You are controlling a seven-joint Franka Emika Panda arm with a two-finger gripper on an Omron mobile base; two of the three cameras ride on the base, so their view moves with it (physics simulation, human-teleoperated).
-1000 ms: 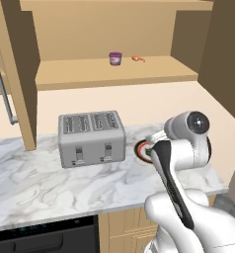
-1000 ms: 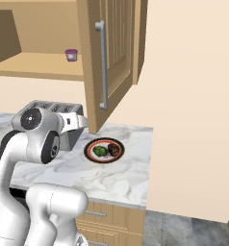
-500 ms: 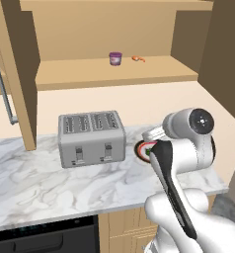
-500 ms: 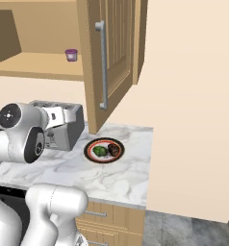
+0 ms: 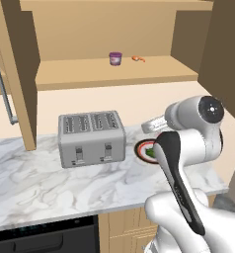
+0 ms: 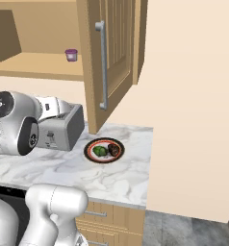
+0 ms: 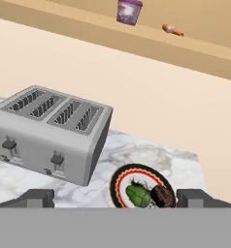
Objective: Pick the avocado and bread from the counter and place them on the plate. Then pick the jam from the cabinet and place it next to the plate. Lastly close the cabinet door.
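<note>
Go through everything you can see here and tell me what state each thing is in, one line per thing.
avocado: lying on the plate
bread: on the plate, beside the avocado
plate: flat on the counter, right of the toaster
jam: upright on the cabinet shelf
cabinet door: open
toaster: upright, slots empty
gripper: open, holding nothing

Arm bent at elbow, forearm reaching forward above the counter (image 6: 131, 173). Gripper (image 7: 115, 196) wide open, empty; fingertips (image 7: 37, 196) spread far apart, nothing between them.
</note>
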